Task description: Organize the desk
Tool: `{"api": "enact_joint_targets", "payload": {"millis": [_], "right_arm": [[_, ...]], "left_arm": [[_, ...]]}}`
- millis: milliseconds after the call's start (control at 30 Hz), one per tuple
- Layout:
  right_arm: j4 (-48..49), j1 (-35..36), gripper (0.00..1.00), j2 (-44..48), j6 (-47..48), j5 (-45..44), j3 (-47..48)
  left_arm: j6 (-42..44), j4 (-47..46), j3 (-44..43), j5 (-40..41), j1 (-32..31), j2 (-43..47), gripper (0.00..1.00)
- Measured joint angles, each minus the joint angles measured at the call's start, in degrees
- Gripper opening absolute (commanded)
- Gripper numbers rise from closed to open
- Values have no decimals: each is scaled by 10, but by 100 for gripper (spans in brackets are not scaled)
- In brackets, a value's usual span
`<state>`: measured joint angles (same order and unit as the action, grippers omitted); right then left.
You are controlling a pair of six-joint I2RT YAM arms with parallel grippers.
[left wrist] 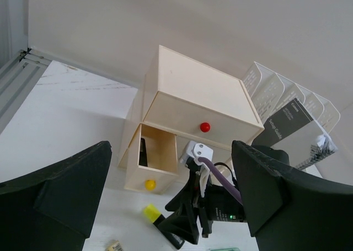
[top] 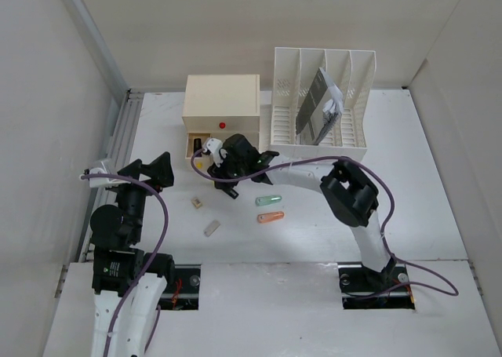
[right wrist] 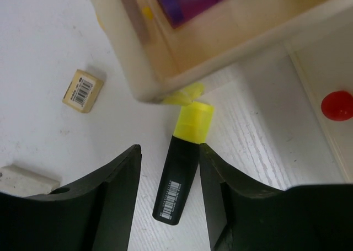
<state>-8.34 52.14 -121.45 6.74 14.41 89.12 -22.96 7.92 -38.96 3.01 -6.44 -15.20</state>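
The white desk [top: 427, 176] carries a cream drawer box [top: 222, 104] whose lower drawer [top: 198, 147] is pulled open. A black highlighter with a yellow cap [right wrist: 185, 168] lies flat on the desk just in front of that drawer [right wrist: 165, 63]. My right gripper [right wrist: 168, 151] is open, low over the highlighter, with one finger on each side of its body. In the top view the right gripper [top: 216, 174] covers most of the highlighter [top: 199, 164]. My left gripper [top: 149, 171] is open and empty, held above the desk to the left.
A tan eraser [top: 197, 202], a white eraser [top: 211, 228], a green marker [top: 268, 199] and an orange marker [top: 271, 216] lie loose. A white file rack [top: 357, 125] with booklets stands at the back right. A grey rail [top: 118, 137] runs along the left edge.
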Motion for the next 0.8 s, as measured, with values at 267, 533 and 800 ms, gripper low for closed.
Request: {"api": "enact_joint_targets", "payload": {"millis": [267, 533, 800], "right_arm": [[28, 1, 53, -3, -18, -21, 0], [42, 5, 53, -6, -23, -41, -20], [52, 5, 56, -10, -24, -50, -50]], "left_arm": [[0, 0, 0, 0, 0, 4, 89], [0, 0, 0, 0, -3, 4, 89], [0, 0, 0, 1, -4, 10, 90]]}}
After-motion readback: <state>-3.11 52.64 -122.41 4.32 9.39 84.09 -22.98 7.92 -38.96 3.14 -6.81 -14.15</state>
